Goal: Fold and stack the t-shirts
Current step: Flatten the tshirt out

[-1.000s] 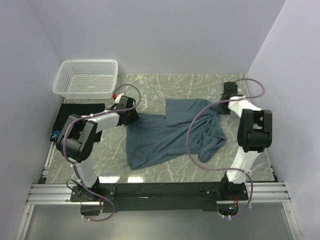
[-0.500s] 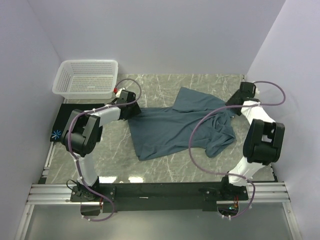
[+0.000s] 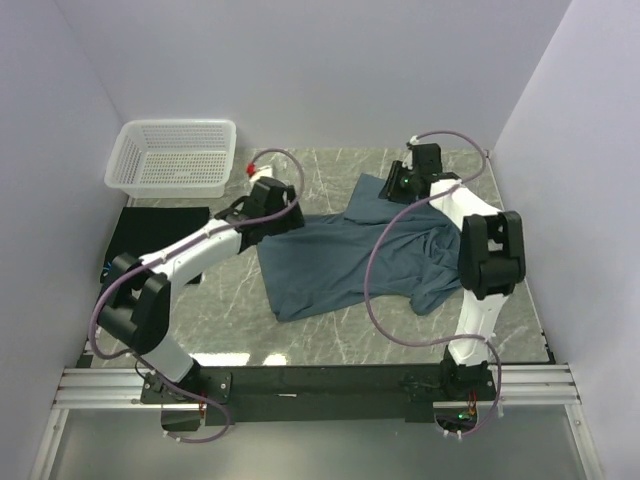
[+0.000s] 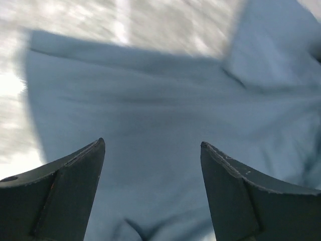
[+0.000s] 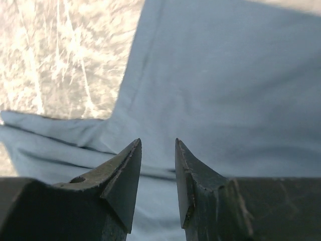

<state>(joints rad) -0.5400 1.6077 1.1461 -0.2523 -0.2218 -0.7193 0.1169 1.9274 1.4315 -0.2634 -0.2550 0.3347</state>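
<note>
Your grey, marble-veined surface point(image 3: 345, 338) sits between pale lavender walls point(image 3: 300, 60), with a white lattice basket point(image 3: 172, 176) in the far left corner. The slate-blue t-shirt point(image 3: 335, 262) lies crumpled in the middle of the surface, one flap reaching toward the far side and a bunched fold on its right. The black t-shirt point(image 3: 160, 224) lies flat by the left wall, just in front of the basket and partly under your left arm.

Your left pincer point(image 3: 288, 217) hovers over the left edge of the blue shirt. In the left wrist view it point(image 4: 150, 144) is spread wide, with only cloth showing below. Your right pincer point(image 3: 391, 186) is over the far flap. In the right wrist view it point(image 5: 157, 145) stands only narrowly parted, with nothing between its fingers point(image 5: 125, 170) and blue cloth beneath.
</note>
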